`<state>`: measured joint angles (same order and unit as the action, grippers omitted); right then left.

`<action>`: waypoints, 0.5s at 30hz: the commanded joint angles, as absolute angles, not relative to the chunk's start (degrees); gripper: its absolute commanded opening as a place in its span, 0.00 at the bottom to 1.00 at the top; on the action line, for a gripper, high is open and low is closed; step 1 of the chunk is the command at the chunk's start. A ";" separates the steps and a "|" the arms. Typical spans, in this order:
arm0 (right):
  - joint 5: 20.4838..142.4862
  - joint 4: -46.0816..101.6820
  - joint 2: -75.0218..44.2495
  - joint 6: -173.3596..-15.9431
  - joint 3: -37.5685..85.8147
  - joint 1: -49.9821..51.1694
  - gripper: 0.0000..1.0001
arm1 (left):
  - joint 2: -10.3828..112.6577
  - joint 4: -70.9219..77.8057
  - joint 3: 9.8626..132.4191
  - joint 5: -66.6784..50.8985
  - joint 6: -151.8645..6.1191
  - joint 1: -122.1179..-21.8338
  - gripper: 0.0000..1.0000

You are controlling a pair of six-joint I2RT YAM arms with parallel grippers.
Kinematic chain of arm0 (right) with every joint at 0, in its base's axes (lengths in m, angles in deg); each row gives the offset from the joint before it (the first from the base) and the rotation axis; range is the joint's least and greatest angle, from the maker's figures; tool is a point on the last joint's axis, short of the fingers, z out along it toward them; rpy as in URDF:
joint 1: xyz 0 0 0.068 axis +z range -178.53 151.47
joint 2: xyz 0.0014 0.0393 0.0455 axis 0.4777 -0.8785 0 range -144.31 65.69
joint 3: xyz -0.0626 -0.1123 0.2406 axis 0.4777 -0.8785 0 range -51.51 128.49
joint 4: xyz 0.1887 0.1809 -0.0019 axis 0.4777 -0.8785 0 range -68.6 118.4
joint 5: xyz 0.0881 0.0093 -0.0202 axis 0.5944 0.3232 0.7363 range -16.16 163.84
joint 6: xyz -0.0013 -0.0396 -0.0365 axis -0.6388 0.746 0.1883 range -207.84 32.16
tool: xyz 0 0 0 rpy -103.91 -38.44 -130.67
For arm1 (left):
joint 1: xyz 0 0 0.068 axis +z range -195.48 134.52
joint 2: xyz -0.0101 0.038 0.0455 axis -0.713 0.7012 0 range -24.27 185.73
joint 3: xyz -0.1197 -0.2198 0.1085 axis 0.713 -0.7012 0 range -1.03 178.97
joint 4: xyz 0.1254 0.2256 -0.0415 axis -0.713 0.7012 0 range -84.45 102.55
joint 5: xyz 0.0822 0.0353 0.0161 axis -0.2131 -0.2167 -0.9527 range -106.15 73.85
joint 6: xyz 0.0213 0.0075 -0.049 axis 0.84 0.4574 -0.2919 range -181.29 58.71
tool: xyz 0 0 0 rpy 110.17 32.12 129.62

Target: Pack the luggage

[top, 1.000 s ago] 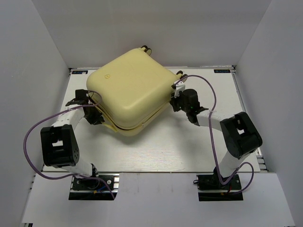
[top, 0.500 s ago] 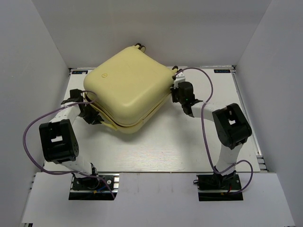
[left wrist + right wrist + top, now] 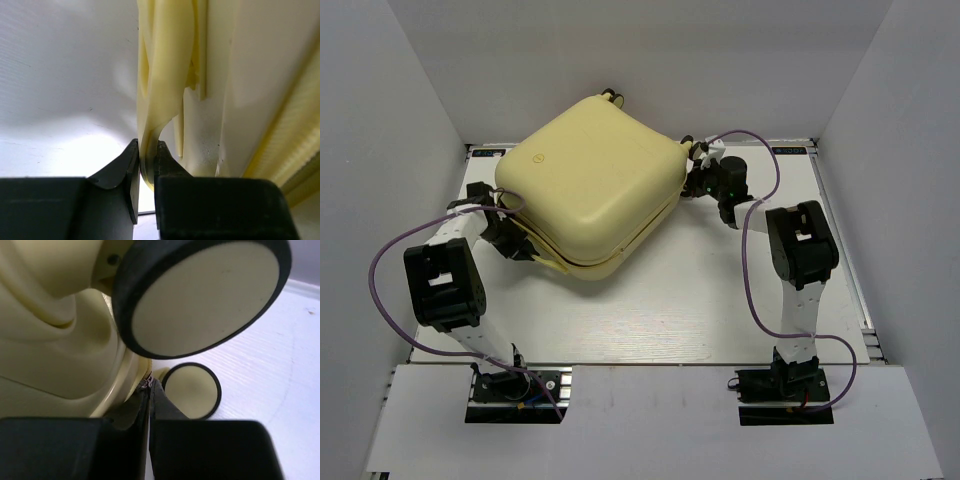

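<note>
Luggage (image 3: 590, 175) — left tool (image 3: 147, 151) pinches its flap (image 3: 165, 75) (pale yellow).

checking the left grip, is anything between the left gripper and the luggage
Nothing. In the left wrist view the left gripper is shut on a thin yellow flap of the luggage, touching both sides.

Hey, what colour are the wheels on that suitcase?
The caster wheels have pale yellow faces with black rims; the right wrist view shows them best.
</note>
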<state>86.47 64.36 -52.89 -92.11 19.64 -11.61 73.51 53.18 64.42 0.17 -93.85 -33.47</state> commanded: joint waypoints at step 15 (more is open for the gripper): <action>103.81 92.03 -72.37 -113.84 42.76 -22.91 0.00 | 84.62 60.12 75.07 -18.70 -83.71 -28.95 0.00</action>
<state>116.48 82.76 -70.22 -106.97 33.85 -17.73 79.80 60.72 73.82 -3.14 -90.72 -32.53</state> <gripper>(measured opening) 0.011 0.211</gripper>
